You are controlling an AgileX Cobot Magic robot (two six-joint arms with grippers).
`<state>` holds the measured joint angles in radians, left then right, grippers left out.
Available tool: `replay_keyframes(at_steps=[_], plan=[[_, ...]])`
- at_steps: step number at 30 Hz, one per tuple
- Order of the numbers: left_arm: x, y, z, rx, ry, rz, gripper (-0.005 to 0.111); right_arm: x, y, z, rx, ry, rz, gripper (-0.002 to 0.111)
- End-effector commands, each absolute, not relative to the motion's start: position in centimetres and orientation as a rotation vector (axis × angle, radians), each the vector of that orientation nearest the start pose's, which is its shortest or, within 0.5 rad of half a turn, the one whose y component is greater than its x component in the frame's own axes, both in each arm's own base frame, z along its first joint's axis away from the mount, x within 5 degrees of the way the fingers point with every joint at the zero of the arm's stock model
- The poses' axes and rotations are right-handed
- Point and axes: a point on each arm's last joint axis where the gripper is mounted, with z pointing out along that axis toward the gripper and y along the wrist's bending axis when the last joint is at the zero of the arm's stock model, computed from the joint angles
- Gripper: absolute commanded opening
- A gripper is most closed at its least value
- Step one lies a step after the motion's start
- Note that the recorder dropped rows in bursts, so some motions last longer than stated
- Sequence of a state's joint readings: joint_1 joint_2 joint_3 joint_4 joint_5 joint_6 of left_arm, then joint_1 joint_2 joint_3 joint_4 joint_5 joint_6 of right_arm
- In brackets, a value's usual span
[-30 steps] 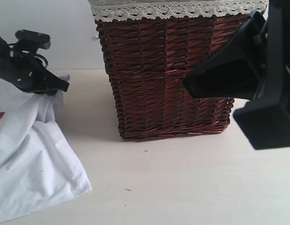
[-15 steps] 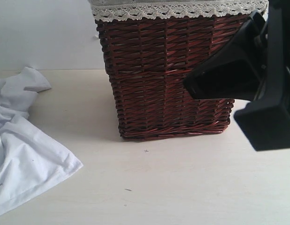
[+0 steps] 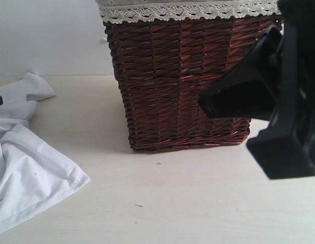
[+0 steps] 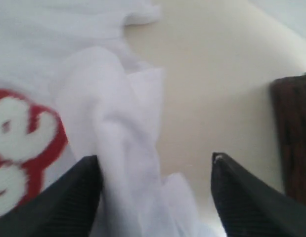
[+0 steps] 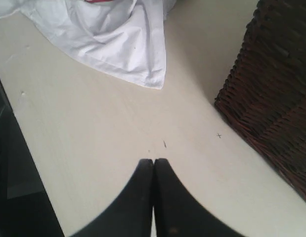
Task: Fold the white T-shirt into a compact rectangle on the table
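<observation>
- Left gripper (image 4: 155, 159): released. Its two dark fingers (image 4: 83, 197) stand wide apart, and nothing is clamped between them.
- A bunched ridge of the white T-shirt (image 4: 108, 113) runs up through the gap. It lies close against one finger, while bare table shows beside the other.
- Fuzzy white letters outlined in red (image 4: 19, 143) are visible on the shirt next to that ridge.
- Right gripper (image 5: 153, 163): clenched. The fingertips meet along a thin seam with nothing held, and they hang above bare table (image 5: 93, 123).
- In the right wrist view, the nearest hemmed corner of the white T-shirt (image 5: 113, 34) lies apart from the closed tips.
- In the exterior view, the white T-shirt (image 3: 30, 173) lies crumpled and unfolded on the left part of the table (image 3: 198, 203). One corner is spread flat toward the middle, and a sleeve-like flap lies near the far edge.
- A small dark shape at the left edge of that view, beside the shirt, may be part of the left arm. Too little of it shows to be sure.
- A brown wicker basket (image 3: 182, 81) stands upright on the table, well apart from the shirt. A lace trim (image 3: 188, 11) is folded over its rim.
- The right arm (image 3: 279, 101) fills the right side of the exterior view, in front of the basket.
- Small dark specks (image 3: 159, 163) mark the table surface near the basket's base.
</observation>
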<state>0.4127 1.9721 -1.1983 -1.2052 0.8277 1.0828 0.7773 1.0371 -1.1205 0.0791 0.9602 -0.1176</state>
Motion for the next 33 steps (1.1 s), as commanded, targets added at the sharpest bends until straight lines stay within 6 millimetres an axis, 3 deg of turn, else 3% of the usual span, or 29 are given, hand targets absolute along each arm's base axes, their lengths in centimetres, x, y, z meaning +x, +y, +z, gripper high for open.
replay_keyframes(at_steps=[1, 5, 7, 11, 15, 19, 28, 33], plan=[[37.7, 8.6, 21.8, -0.08, 2.204, -0.854, 0.062, 15.0, 15.5, 37.0, -1.047, 2.203, 0.39, 0.019], [36.6, 8.5, 25.5, -0.011, 2.155, -0.735, 0.061, 16.4, 17.4, 35.6, -1.042, 2.232, 0.444, 0.044], [35.8, 8.3, 27.4, 0.01, 2.128, -0.674, 0.054, 17.0, 18.3, 34.9, -1.041, 2.242, 0.481, 0.05], [33.8, 7.6, 30.1, -0.045, 2.035, -0.635, 0.031, 17.7, 20.1, 33.7, -1.085, 2.239, 0.593, 0.051], [31.1, 6.4, 31.7, -0.042, 1.886, -0.627, 0.0, 17.7, 20.4, 33.6, -1.11, 2.227, 0.614, 0.051], [27.1, 4.8, 33.3, -0.032, 1.721, -0.599, 0.0, 17.1, 19.7, 34.6, -1.106, 2.186, 0.607, 0.051], [16.9, 0.2, 35.7, 0.075, 1.554, -0.387, 0.0, 14.8, 17.4, 37.9, -1.066, 2.053, 0.631, 0.05], [10.9, -0.8, 35.9, -0.029, 1.409, -0.31, 0.0, 13.0, 15.7, 40.0, -1.03, 1.953, 0.651, 0.043]])
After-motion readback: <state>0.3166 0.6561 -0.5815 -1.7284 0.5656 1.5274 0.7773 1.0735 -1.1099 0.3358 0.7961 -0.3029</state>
